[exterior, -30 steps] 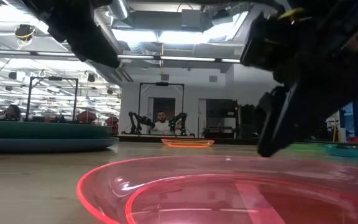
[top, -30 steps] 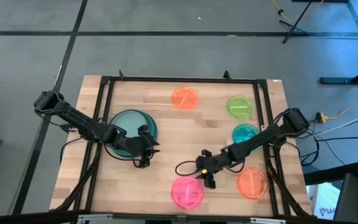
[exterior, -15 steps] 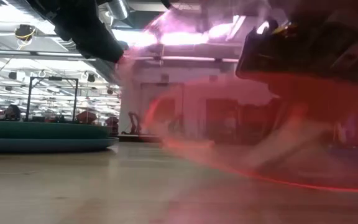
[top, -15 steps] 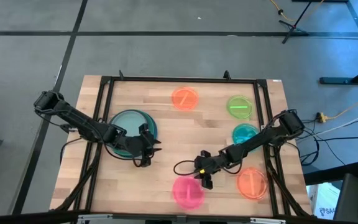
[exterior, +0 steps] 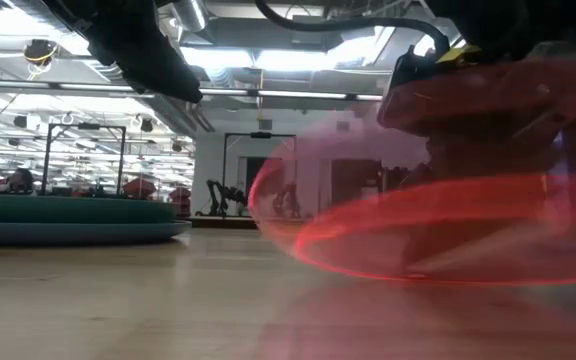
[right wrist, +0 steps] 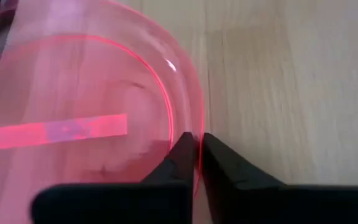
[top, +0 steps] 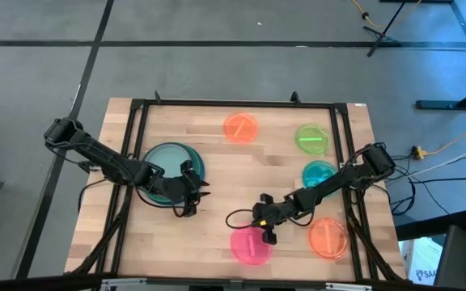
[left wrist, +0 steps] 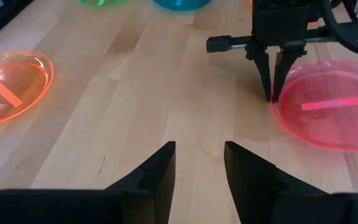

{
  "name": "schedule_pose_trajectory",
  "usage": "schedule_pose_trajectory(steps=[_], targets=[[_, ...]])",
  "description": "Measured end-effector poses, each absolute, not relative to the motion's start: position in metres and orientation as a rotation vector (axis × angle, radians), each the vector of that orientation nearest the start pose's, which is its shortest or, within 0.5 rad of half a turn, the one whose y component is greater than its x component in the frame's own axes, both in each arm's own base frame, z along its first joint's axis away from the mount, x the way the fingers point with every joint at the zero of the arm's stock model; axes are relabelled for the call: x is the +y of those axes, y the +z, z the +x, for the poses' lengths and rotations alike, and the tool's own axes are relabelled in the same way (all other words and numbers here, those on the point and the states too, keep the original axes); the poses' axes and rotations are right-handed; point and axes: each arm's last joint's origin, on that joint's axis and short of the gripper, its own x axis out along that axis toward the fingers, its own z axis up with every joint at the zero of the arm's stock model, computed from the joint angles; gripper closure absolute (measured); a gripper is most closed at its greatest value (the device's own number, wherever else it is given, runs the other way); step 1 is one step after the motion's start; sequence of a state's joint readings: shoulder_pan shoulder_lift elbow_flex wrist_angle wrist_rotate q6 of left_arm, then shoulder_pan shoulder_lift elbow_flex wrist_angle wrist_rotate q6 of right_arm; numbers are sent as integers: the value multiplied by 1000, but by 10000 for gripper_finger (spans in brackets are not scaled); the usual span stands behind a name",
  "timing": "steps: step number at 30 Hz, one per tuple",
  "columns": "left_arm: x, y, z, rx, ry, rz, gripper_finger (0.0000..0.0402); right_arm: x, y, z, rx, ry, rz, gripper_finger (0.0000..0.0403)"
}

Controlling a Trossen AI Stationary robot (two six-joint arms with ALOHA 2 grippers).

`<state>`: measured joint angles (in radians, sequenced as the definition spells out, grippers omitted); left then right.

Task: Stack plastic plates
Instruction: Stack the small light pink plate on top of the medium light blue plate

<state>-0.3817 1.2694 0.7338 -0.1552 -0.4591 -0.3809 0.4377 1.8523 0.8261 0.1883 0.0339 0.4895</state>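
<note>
On the wooden table (top: 217,174), the right hand (top: 262,229) pinches the pink plate (top: 252,246); left hand (left wrist: 199,165) parted.

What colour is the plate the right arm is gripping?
Translucent pink plate, clearest in the right wrist view.

**Even overhead light, one smeared low view**

The high view was evenly lit from above; the wooden table (top: 217,162) read bright and the arms cast only faint, soft shadows. In the low view, ceiling strip lights (exterior: 268,60) glared white behind the scene, and the translucent pink plate (exterior: 438,230) was smeared into a glowing red blur that veiled the room behind it, while the stacked plates (exterior: 68,220) at the side stayed sharp. The left wrist view was clear and warm, with the orange plate (left wrist: 11,87) shining at its rim. In the right wrist view the pink plate's near edge caught a small white glint and looked soft close to the lens.
</note>
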Motion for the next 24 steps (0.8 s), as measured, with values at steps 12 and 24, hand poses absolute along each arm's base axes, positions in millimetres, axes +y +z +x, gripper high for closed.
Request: schedule_pose_trajectory(steps=[12, 24], targets=[[-81, 223, 242, 601, 201, -88, 271, 130, 131, 297, 849, 102, 62, 400], [-81, 223, 247, 563, 217, -72, 271, 78, 135, 314, 809, -146, 103, 402]])
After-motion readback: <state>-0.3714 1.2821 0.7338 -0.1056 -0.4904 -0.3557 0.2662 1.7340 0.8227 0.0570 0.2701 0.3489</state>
